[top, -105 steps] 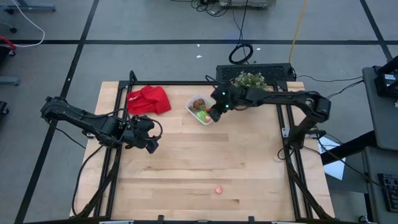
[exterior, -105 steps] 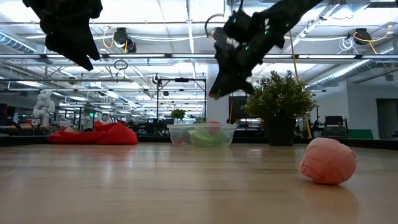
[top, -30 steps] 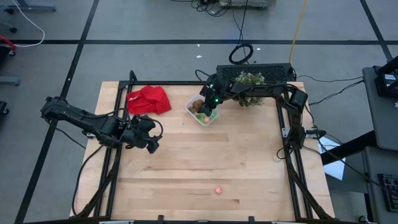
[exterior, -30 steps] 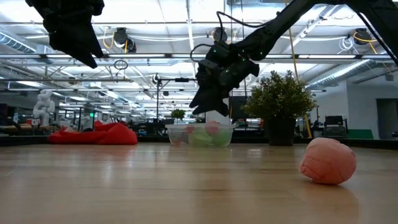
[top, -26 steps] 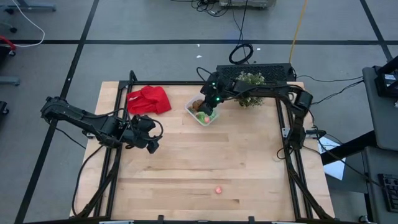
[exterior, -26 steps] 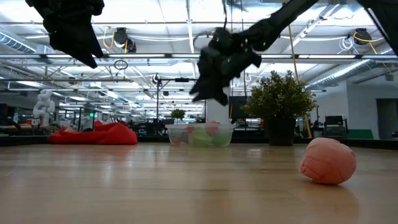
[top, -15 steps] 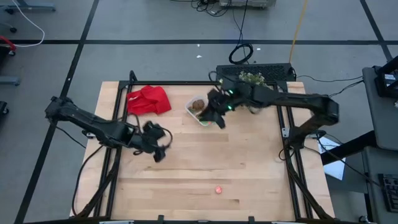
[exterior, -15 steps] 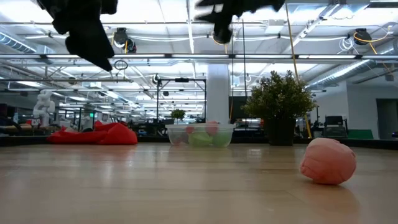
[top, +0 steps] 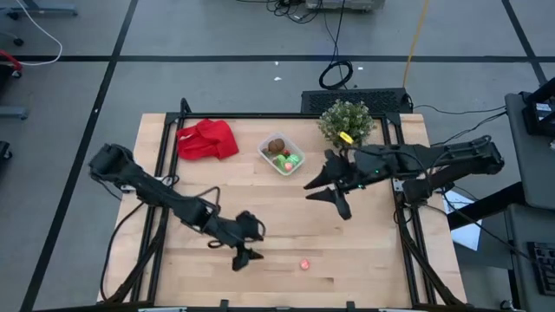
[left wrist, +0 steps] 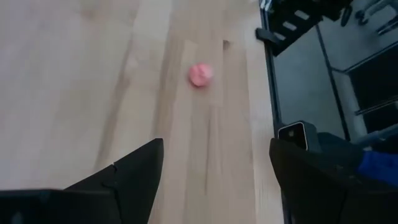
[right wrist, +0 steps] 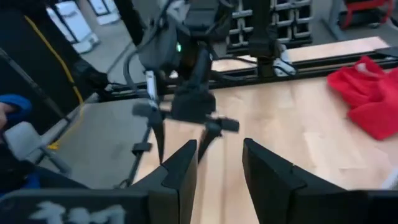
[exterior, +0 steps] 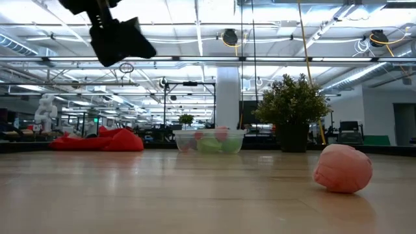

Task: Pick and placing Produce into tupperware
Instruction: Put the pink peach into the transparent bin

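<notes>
The left pincer (top: 245, 256) hangs open and empty over the bench (top: 364, 251). A pink toy (top: 304, 264) lies on the bench near it, not touching. The right pincer (top: 325, 192) is open too, holding nothing, near the tub (top: 267, 144). The tub holds brown, green and red toys.

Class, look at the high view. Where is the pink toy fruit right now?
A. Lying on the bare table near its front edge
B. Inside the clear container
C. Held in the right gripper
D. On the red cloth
A: the pink fruit lies alone on the wood, apart from the container and ahead of the open left gripper.
</notes>
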